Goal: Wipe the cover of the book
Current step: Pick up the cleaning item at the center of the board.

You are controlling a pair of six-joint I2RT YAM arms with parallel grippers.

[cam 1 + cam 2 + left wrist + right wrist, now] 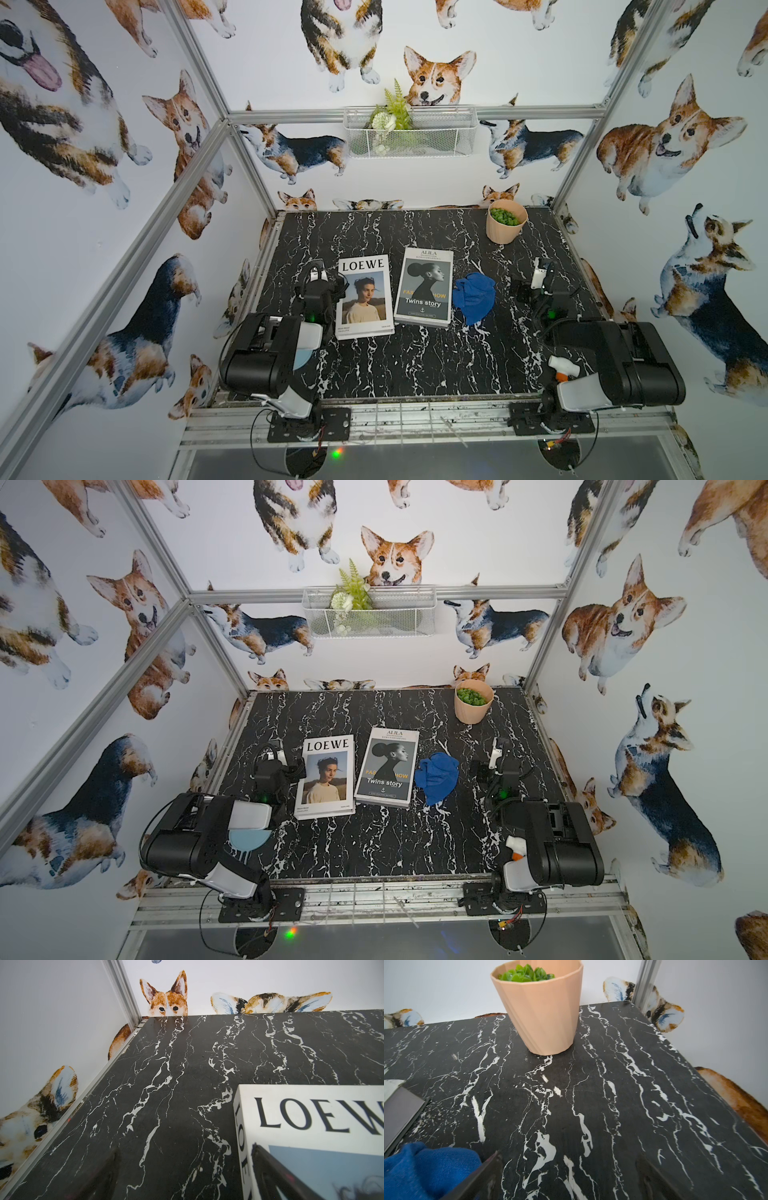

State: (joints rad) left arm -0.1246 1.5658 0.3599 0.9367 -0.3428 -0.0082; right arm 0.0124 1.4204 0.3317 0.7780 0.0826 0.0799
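Black, white-veined marble-patterned tabletop (415, 365), shown in both top views with two arms at its near edge.

**Landmark.** A grey-covered book titled "Twins story" (424, 286) (387, 766) is laid flat, cover up, near the middle of the tabletop. One of its corners is seen in the right wrist view (396, 1109).

**Second book.** A white-covered book lettered "LOEWE" (365, 297) (326, 777) (311, 1118) is laid flat, cover up, just beside the landmark on the left arm's side. A narrow gap is left between the two.

**Cloth.** A crumpled blue cloth (473, 297) (436, 777) (425, 1169) is placed just beside the landmark on the right arm's side. Neither cover is touched by it.

**Left gripper** (316, 272) (185, 1147). It is held beyond the white book from the landmark, with its jaws spread wide and nothing between them. In the left wrist view one finger (270, 1159) is seen across the edge of the white book. Contact cannot be told.

**Right gripper** (540, 272) (568, 1156). It is held beyond the cloth from the landmark, with its jaws likewise spread wide and empty. One finger (488, 1169) is seen just beside the cloth.

**Pot.** A peach, faceted pot of green leaves (506, 222) (544, 1016) is stood upright, well apart from the landmark, toward the far corner on the right arm's side.
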